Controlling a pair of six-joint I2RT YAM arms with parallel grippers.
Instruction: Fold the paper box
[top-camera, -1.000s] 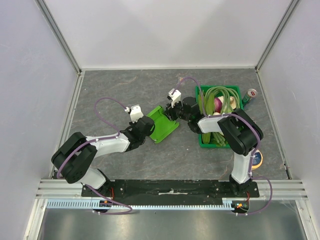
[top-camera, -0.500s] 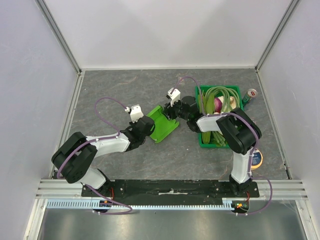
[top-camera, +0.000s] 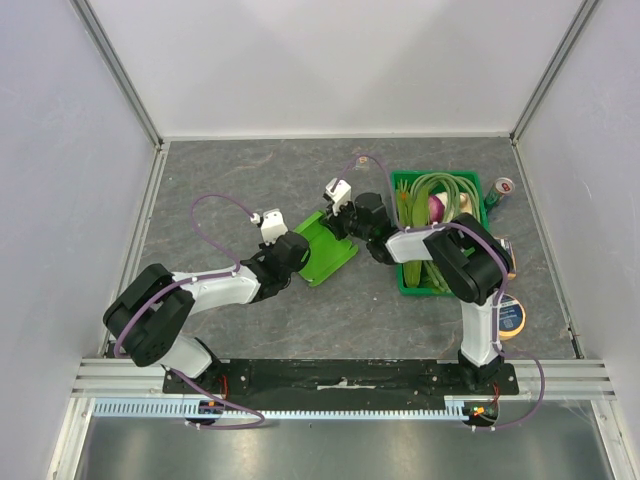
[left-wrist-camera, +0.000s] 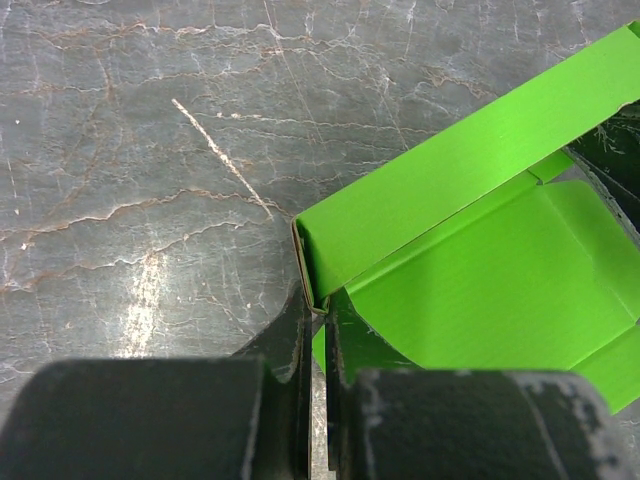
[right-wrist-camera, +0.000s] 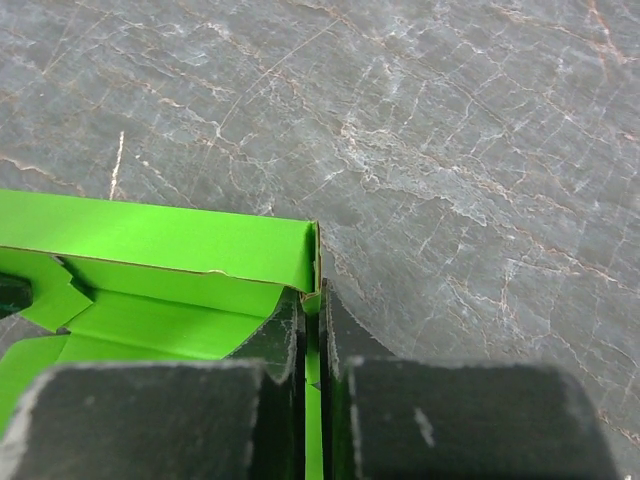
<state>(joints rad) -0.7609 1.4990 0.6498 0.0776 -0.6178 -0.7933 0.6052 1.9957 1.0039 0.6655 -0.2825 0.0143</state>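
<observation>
The paper box (top-camera: 328, 250) lies partly folded mid-table, one long side wall raised, just left of the vegetable crate (top-camera: 405, 285). The left gripper (left-wrist-camera: 318, 310) is clenched on its near-left corner. The right gripper (right-wrist-camera: 312, 300) is clenched on its far-right corner. Both rest low over the grey table (top-camera: 240, 180).

Grey marbled stone-look desk (top-camera: 250, 180). Dark-green plastic crate (top-camera: 408, 286) on right side, holding long green beans (top-camera: 445, 188), purple onion (top-camera: 437, 208), other greens. Red-and-white drink can (top-camera: 500, 189) upright just beside crate's far right corner. Round blue-orange tin (top-camera: 512, 318) near desk's front right, apart from crate.
</observation>
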